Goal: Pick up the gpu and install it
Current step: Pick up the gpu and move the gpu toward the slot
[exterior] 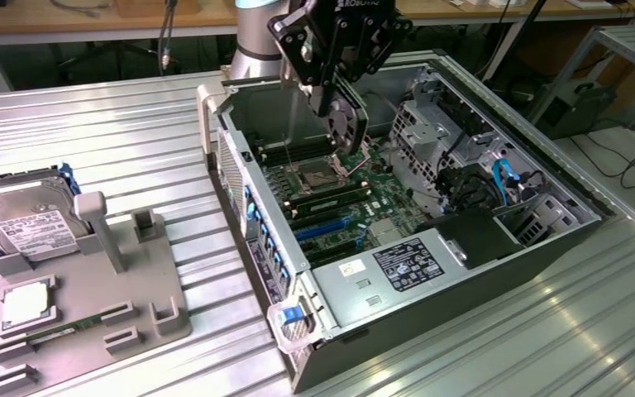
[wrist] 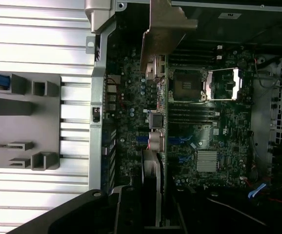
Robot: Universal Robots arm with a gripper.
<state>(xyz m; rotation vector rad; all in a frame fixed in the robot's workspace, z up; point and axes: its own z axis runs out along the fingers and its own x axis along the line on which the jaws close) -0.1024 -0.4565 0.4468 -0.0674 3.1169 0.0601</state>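
**Gpu held on edge over the open case**

At the exterior view's left a grey fixture [exterior: 130,281] lies on the ribbed metal table [exterior: 130,124]; a hard drive [exterior: 26,223] stands in its far corner and a processor chip [exterior: 26,302] sits in a nearer pocket

Toward the middle lies the open computer case [exterior: 257,240], its motherboard [exterior: 334,203] facing up, with the bare processor socket [exterior: 323,174] and blue slots [exterior: 323,227] in plain sight

Above that board hangs the gripper [exterior: 334,95], its claw closed narrow on the gpu [exterior: 347,124]; the card is clear of the board and not seated in any slot; it hangs on edge, its round fan [exterior: 346,128] facing the exterior camera; in the wrist view the card [wrist: 155,131] runs edge-on across the board, its pale bracket [wrist: 166,29] at the far end, toward the case's rear wall

Further to the exterior view's right are the drive cage [exterior: 428,124] and a blue cable [exterior: 503,178], well apart from the card

By my judgement the card is light and stiff, but fragile; the fan, the small parts on its faces and the contact edge should take no pressure; a pinch across the flat board near its upper edge, as here, looks the sound hold; the smooth faces may let it pivot in the claw, so a tilt is the thing to fear; the bracket is stiff metal yet thin enough to bend if it catches the case wall
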